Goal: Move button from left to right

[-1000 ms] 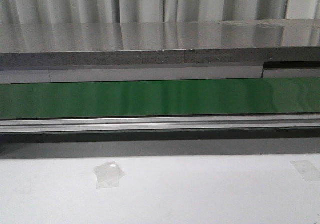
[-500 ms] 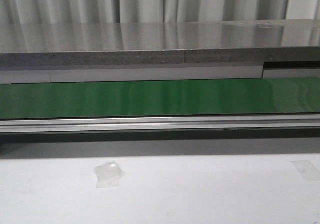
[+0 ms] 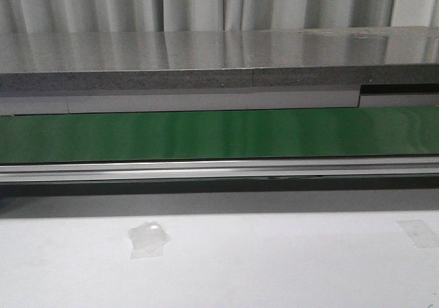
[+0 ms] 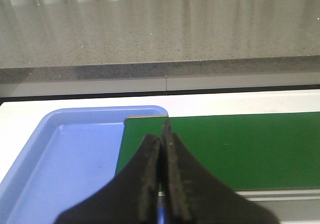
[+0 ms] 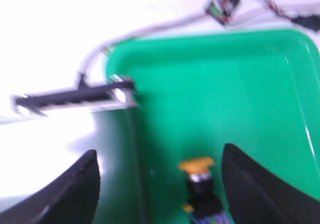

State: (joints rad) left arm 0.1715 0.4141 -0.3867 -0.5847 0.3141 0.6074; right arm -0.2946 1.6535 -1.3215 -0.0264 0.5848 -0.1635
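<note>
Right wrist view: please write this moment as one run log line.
button: in green tray, between fingers, ungripped | right pincer: open | left pincer: shut, empty

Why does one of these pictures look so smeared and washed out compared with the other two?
Right wrist view: blurred, and the white surface is overexposed, though the yellow-capped push button in the green plastic tray still reads. Front view: sharp, with curtain reflections glaring on the grey stone counter. Left wrist view: crisp.
</note>
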